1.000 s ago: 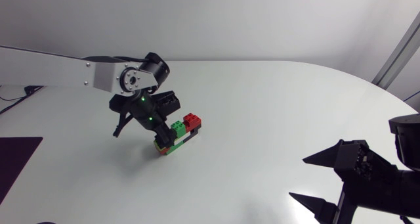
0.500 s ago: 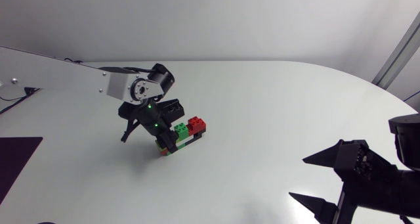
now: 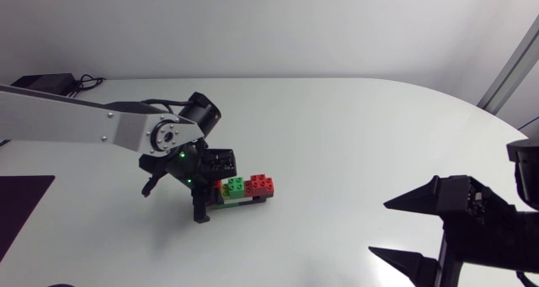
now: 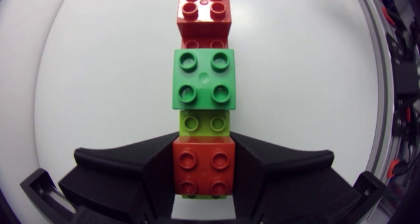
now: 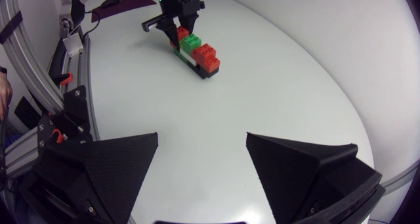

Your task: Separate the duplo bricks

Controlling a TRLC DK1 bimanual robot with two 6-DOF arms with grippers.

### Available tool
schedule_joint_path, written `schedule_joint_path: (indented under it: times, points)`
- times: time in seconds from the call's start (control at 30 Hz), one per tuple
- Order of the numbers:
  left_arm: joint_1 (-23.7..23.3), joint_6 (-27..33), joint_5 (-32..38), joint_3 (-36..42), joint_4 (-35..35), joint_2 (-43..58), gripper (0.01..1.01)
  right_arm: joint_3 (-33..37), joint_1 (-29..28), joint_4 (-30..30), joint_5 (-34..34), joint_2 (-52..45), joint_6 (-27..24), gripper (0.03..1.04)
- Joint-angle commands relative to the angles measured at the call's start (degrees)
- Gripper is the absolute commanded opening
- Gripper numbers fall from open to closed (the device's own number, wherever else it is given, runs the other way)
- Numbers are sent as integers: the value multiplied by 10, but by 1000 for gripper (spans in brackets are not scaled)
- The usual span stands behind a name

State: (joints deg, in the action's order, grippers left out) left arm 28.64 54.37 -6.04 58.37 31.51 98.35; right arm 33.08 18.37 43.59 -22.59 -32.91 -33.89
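Above the white table (image 3: 354,135) my right gripper (image 5: 202,161) hangs wide open, with nothing between its fingers and the bricks well ahead of it. My left gripper (image 4: 203,159) is clamped on the near red brick (image 4: 203,181) of the duplo row (image 3: 244,190), one finger against each side. The green brick (image 4: 203,78) and the far red brick (image 4: 204,14) lie ahead of the fingertips.
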Motion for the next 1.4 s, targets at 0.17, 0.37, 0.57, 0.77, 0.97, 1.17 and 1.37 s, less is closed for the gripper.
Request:
schedule_joint_path:
  times: [0.17, 0.37, 0.57, 0.77, 0.97, 1.17, 1.37]
  points:
    - [57, 130, -32, 11, 60, -61, 143, 48, 5, 3, -25, -77, 13, 961]
    - [91, 148, -72, 88, 117, -5, 143, 85, 10, -32, -65, -180, -2, 898]
    - [106, 165, -100, 180, 180, 78, 143, 108, 7, -70, -137, -284, -16, 990]
    - [113, 185, -121, 226, 236, 96, 143, 121, 38, -105, -137, -352, -17, 877]
    - [106, 199, -129, 231, 251, 99, 143, 121, 67, -137, -128, -386, -7, 874]
    - [105, 204, -133, 239, 258, 104, 143, 117, 91, -156, -108, -406, 4, 811]
    - [112, 204, -135, 245, 261, 113, 143, 103, 107, -177, -91, -412, 11, 700]
